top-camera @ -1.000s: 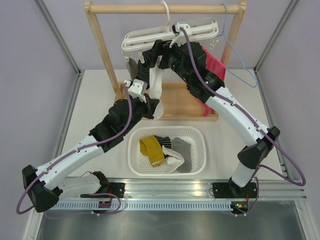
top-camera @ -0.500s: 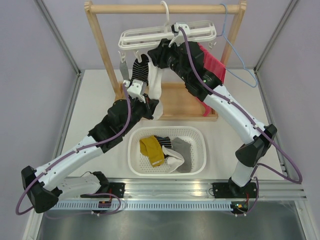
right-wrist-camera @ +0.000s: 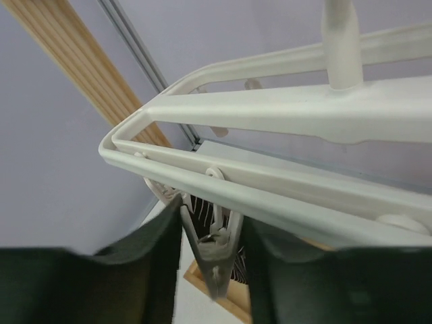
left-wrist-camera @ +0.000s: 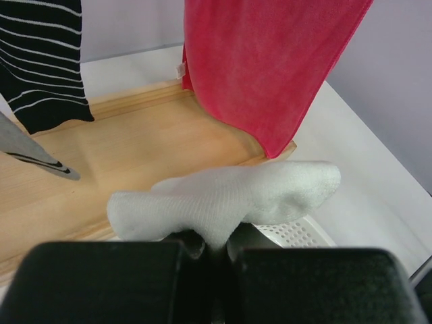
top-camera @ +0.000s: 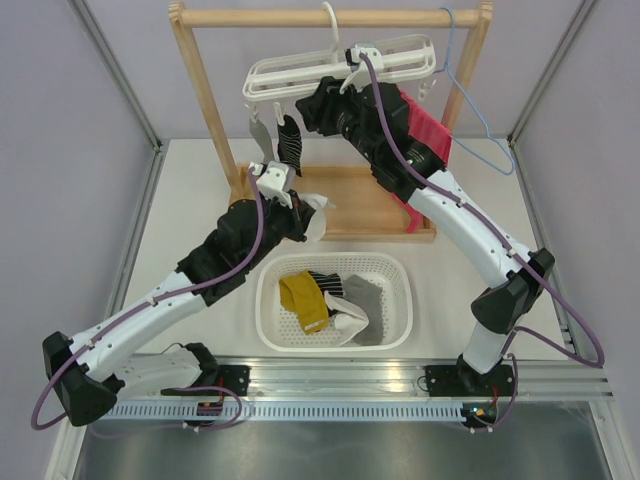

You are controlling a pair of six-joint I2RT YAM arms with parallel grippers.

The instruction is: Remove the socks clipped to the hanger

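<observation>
Left wrist: white sock (left-wrist-camera: 229, 196) (L gripper (left-wrist-camera: 214, 244) pinch)

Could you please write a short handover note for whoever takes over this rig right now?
Left pincer: shut on the white sock, off the hanger, not yet in the basket.
Right pincer: closed on a clip of the hanger.
Done: several socks lie in the basket.
Left: drop the white sock, then unclip the striped sock and the grey sock.

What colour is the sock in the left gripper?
White sock, clearest in the left wrist view.
</observation>
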